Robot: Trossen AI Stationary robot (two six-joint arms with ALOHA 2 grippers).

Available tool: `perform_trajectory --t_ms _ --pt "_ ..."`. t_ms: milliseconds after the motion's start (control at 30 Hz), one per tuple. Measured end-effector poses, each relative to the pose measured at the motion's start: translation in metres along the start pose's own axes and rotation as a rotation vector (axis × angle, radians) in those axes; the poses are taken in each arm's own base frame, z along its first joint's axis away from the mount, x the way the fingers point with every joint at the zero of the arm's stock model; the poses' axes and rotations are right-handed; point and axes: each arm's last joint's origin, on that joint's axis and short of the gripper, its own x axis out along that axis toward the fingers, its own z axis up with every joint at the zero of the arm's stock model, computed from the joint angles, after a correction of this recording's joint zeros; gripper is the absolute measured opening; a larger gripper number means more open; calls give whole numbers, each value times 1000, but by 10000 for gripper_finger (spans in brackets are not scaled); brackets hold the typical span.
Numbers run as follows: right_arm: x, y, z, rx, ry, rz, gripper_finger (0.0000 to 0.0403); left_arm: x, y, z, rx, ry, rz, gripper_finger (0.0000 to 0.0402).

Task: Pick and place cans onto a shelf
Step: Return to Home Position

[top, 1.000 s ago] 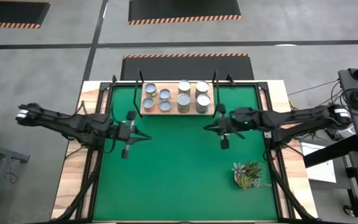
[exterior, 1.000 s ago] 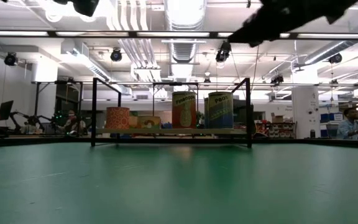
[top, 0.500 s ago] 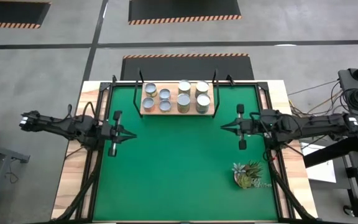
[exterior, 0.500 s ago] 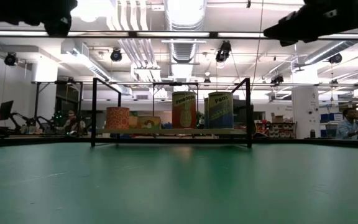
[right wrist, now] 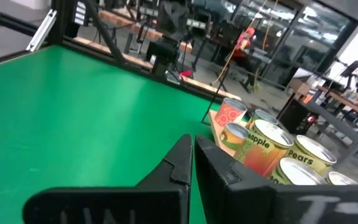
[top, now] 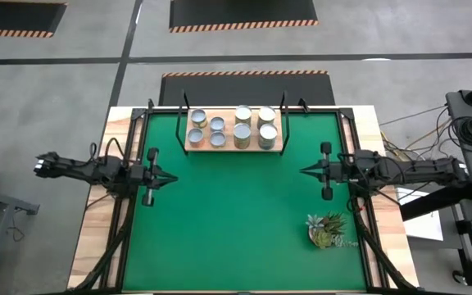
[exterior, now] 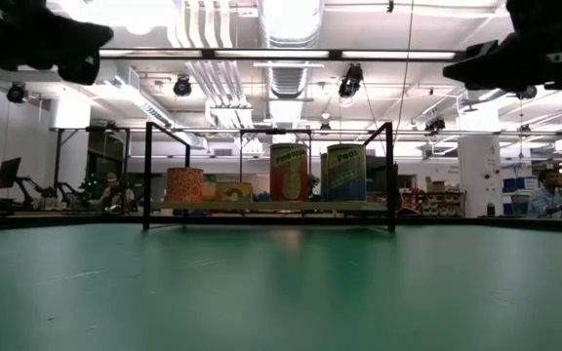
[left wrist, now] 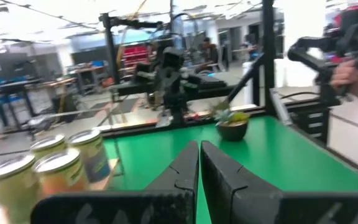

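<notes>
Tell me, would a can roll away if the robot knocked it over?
Probably, yes: the cans are round, so one on its side would likely roll. Standing on flat ends on the shelf they look steady, though the tall ones may tip easier. Their shiny metal tops suggest they're stiff, not squishy.

Grey concrete floor (top: 64,90), black mats (top: 242,10) edged in hazard stripes — overhead, white ducts (exterior: 208,83), strip lights (exterior: 398,55)

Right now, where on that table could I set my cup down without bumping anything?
The green mat is bare between the left gripper and right gripper, in front of the shelf. Crowded: the shelf, full of cans, and around the plant.
</notes>
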Motion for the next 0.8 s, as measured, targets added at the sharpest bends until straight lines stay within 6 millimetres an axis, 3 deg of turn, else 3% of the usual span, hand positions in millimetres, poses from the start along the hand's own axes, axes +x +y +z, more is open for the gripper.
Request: perform_trajectory --t_ms 400,800 --pt "-22 6 -12 -4 -156 -46 9 -6 -1 -22 -6 -33 44 0" --pt "-18 17 -34 9 -162 55 9 -5 -3 -38 -78 9 38 0"
